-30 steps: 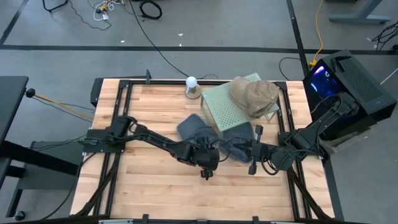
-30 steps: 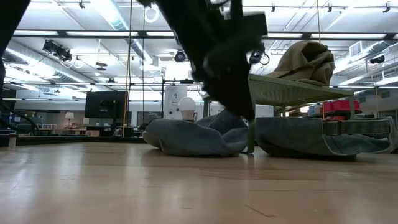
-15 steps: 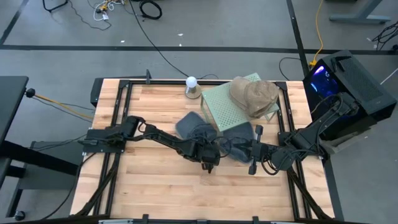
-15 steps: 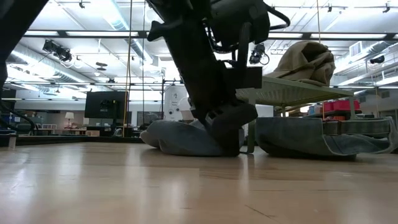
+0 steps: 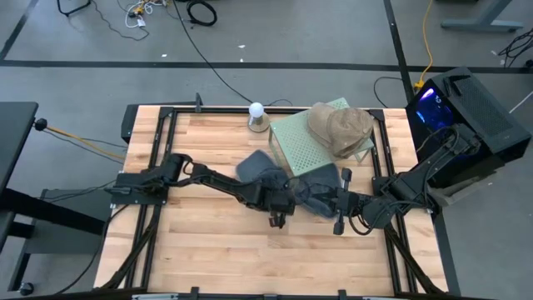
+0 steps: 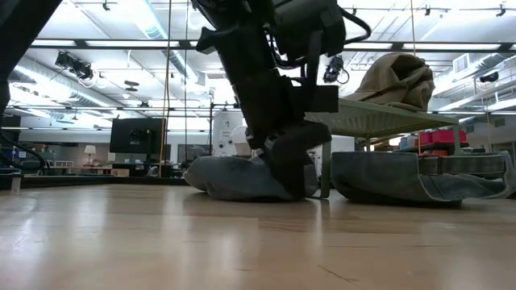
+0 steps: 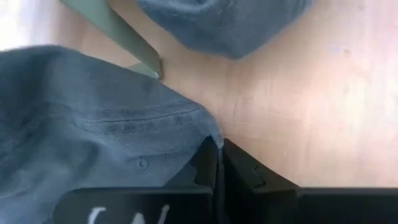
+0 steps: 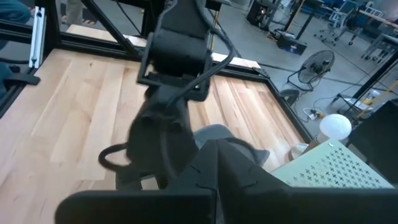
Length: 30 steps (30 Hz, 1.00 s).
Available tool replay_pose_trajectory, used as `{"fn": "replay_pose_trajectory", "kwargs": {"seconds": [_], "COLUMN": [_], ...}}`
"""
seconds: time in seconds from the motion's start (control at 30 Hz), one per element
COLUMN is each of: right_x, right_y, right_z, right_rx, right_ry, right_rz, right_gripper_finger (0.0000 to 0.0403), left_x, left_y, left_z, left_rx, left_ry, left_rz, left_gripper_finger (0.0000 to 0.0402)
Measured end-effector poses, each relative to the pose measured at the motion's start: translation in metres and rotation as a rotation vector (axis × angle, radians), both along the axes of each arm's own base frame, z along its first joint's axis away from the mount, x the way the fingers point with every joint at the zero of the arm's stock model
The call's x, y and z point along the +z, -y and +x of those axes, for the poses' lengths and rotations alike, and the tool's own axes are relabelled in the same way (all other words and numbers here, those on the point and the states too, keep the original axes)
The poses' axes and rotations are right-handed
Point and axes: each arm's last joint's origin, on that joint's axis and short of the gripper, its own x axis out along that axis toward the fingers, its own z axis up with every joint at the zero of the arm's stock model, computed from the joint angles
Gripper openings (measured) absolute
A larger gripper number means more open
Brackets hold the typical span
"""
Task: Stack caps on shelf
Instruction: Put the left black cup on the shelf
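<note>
tan cap, blue-grey caps, green perforated shelf

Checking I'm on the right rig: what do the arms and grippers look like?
Both arms are dark, jointed, with black cables looped alongside. The left gripper has matte black angular fingers and white lettering on its body. The right gripper is likewise black and blocky.

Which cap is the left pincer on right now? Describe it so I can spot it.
Start at the green shelf holding the tan cap. Two blue-grey caps lie on the table at its front; the left pincer is shut on the edge of the left-hand blue-grey cap, not the right-hand blue-grey cap.
</note>
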Motion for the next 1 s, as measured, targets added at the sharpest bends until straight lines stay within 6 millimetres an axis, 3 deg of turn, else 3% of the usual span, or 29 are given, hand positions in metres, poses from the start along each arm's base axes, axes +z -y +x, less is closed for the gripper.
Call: {"fn": "replay_pose_trajectory", "kwargs": {"seconds": [0.2, 0.5, 0.73, 1.0], "right_x": [-0.001, 0.0, 0.013, 0.034], "right_y": [0.0, 0.0, 0.004, 0.018], "right_z": [0.0, 0.0, -0.006, -0.024], "right_rx": [-0.003, 0.001, 0.023, 0.03], "right_ry": [-0.005, 0.003, 0.055, 0.133], "right_rz": [0.003, -0.009, -0.017, 0.02], "right_gripper_finger": [0.0004, 0.0004, 0.0004, 0.0004], "left_x": [0.022, 0.08, 0.151, 0.234], "left_y": [0.008, 0.016, 0.016, -0.001], "left_z": [-0.005, -0.011, -0.026, -0.054], "left_rx": [-0.108, -0.292, -0.372, -0.403], "left_ry": [-0.003, 0.13, 0.356, 0.719], "left_rz": [-0.223, -0.528, -0.64, -0.537], "left_gripper_finger": [0.0007, 0.0005, 0.0006, 0.0006]}}
